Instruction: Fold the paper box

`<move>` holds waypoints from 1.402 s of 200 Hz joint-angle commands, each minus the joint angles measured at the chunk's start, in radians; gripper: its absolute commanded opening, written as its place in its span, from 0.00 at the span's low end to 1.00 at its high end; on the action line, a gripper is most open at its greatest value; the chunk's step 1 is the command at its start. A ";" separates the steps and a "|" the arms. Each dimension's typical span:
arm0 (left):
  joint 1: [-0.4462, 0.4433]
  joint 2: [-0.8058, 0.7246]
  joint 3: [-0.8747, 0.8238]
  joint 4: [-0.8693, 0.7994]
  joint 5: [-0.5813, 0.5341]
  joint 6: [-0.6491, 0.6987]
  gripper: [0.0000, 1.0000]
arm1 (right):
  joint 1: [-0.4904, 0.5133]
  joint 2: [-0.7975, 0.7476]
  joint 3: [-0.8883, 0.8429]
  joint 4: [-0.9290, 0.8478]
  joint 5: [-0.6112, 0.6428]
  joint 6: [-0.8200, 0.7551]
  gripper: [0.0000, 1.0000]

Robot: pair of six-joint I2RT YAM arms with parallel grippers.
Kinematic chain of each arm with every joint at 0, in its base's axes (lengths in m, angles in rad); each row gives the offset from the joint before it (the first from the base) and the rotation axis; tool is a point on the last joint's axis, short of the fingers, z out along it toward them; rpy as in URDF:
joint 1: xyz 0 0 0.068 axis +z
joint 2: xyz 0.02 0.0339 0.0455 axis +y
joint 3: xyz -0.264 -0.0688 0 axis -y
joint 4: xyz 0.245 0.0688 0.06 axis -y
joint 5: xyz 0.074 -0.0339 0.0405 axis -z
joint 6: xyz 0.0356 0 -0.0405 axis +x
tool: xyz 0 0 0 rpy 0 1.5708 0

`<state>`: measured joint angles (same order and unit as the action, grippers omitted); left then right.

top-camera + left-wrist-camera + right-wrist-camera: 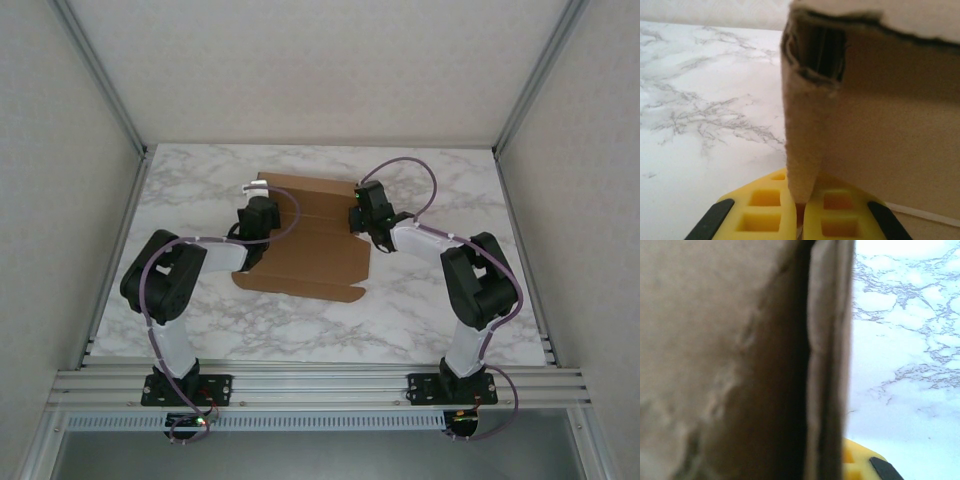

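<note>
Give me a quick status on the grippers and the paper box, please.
Left gripper shut on the paper box, left edge. Right gripper shut on its right edge. Box mostly flat on marble table. No obstruction seen.

No writing, label, brand, number or sign can be read in any of the views. The paper box (310, 250) shows only plain, unprinted brown cardboard.
</note>
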<state>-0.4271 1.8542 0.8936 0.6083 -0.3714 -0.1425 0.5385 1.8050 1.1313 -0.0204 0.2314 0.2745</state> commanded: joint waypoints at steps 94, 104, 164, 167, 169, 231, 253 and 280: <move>0.028 -0.144 -0.149 0.019 0.229 -0.085 0.28 | 0.016 -0.018 -0.030 -0.026 -0.006 -0.059 0.04; 0.030 -0.161 -0.160 0.016 0.215 -0.085 0.33 | 0.015 -0.020 -0.033 -0.022 0.005 -0.060 0.04; 0.066 -0.151 -0.156 0.009 0.265 -0.047 0.45 | 0.010 -0.037 -0.043 0.005 -0.026 -0.082 0.05; 0.069 -0.147 -0.151 0.005 0.270 -0.048 0.45 | 0.009 -0.039 -0.045 0.005 -0.026 -0.084 0.05; 0.070 -0.145 -0.148 0.002 0.273 -0.048 0.45 | 0.009 -0.039 -0.044 0.005 -0.026 -0.086 0.05; 0.057 -0.169 -0.181 0.002 0.238 -0.141 0.44 | 0.008 -0.033 -0.036 0.000 0.003 -0.037 0.07; 0.038 -0.182 -0.199 0.009 0.205 -0.153 0.46 | 0.010 -0.025 -0.041 0.004 0.030 0.022 0.07; 0.038 -0.185 -0.194 0.012 0.165 -0.163 0.48 | 0.013 -0.033 -0.060 0.024 0.073 0.075 0.06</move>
<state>-0.3836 1.7004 0.7147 0.6243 -0.1440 -0.2718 0.5442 1.7893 1.1015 0.0002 0.2619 0.2604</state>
